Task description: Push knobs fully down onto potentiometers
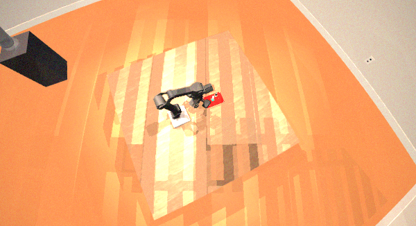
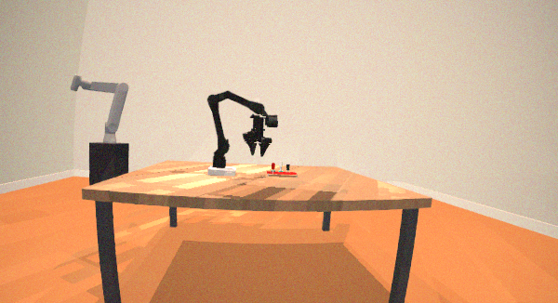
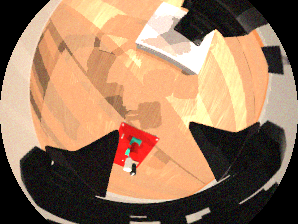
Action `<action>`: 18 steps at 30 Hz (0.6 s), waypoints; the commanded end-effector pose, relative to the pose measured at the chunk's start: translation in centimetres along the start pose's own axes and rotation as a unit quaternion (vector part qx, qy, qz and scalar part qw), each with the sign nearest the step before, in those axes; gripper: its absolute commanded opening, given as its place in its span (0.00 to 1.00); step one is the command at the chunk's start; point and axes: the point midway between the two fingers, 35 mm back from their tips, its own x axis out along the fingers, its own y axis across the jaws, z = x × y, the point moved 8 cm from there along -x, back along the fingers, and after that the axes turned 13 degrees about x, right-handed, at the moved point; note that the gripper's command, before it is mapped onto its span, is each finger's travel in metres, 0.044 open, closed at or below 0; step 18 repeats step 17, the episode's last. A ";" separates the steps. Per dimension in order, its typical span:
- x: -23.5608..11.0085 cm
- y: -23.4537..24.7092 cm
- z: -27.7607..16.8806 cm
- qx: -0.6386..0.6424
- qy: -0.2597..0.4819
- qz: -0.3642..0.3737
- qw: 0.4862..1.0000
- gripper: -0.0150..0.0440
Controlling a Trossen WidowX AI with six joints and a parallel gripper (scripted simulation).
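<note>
Table: wooden table, middle part.
Board: red circuit board there.
My claw: gripper wide, empty, above.

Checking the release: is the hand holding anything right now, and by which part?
Nothing. The hand is open, raised above the table and beside the board.

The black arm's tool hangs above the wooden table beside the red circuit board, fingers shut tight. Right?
Not quite. The tool does hang above the wooden table, beside the red circuit board, but its fingers are spread wide open and hold nothing, as the exterior view shows.
</note>
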 end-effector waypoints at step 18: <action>0.2 -0.1 0.3 -0.002 -0.001 -0.002 1.000 1.00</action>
